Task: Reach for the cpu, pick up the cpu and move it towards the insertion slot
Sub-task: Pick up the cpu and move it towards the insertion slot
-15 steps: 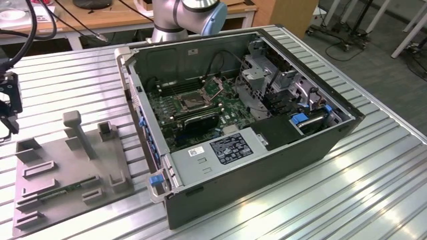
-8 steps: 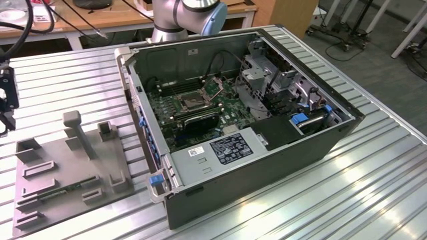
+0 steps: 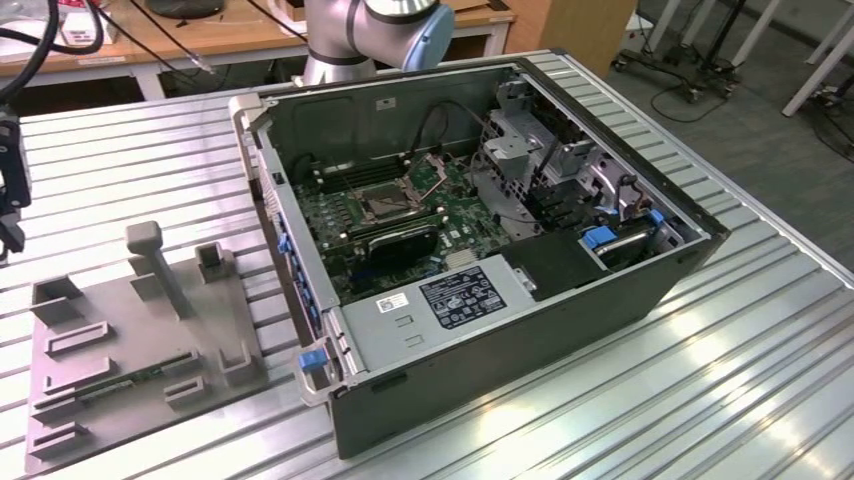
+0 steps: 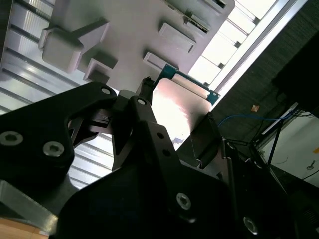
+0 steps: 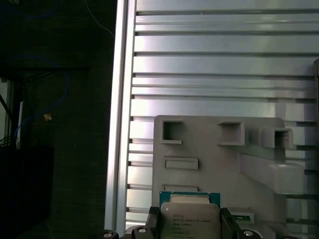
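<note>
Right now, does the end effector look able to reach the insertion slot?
Likely yes. The end effector, gripping the cpu, sits apart from the case, whose side is open; the insertion slot faces up with nothing over it.

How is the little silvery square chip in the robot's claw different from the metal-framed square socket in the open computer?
The cpu is a flat silvery-topped chip with a green rim; the insertion slot is a shiny metal frame around a dark centre. The cpu is held in the black gripper over the grey plastic tray; the insertion slot sits on the green motherboard. Both are square.
</note>
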`<state>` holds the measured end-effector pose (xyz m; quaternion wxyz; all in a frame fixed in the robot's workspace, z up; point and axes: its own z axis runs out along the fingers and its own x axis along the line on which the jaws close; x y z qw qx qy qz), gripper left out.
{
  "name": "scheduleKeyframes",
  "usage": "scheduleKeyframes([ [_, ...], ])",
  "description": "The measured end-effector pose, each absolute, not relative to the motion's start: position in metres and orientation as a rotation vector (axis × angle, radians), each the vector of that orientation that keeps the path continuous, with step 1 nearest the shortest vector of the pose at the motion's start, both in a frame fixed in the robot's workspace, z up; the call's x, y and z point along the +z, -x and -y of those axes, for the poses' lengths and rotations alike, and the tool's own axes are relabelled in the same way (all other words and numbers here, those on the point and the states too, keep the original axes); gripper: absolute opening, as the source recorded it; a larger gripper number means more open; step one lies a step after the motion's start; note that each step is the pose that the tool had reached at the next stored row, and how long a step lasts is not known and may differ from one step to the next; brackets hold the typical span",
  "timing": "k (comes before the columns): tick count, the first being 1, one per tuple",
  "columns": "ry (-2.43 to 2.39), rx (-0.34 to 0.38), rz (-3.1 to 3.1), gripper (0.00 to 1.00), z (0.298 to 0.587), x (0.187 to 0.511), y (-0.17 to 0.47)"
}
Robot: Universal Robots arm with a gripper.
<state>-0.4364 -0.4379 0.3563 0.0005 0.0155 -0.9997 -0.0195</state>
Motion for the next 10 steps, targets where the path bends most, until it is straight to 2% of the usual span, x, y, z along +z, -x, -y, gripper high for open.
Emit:
scheduleKeyframes([
  [10,-0.049,-0.061,3.14,0.55,0.438,0.356,0.425],
])
